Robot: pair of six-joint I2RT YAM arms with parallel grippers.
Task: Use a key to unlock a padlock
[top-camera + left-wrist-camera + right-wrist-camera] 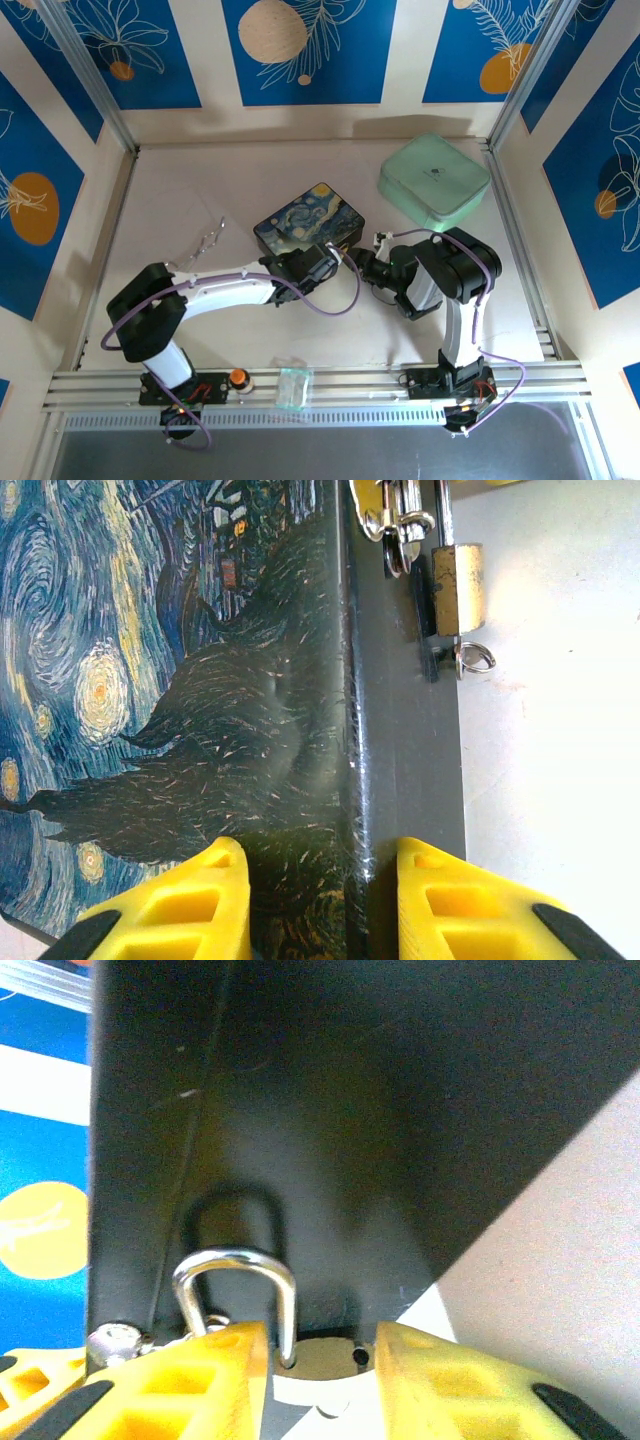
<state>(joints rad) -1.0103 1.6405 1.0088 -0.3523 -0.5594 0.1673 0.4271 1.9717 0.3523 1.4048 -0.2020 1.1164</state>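
Padlock (pixel 457 588) at the starry box's (pixel 150 680) clasp (pixel 400 525), long axis along the side wall, shackle (pixel 240 1265) toward the clasp. My right jaws flank its body; grip, I cannot tell. My left jaws, partly open, straddle the box edge.

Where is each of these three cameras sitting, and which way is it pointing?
Top external: above and behind the arm bases, looking down at the table; left arm and right arm meet at the painted box.
Left wrist: on the left arm, looking along the box's lid edge toward the padlock; left gripper's yellow fingers at bottom.
Right wrist: on the right arm, close on the padlock's shackle; right gripper's yellow fingers at bottom.
Shared: both wrist views catch the padlock.
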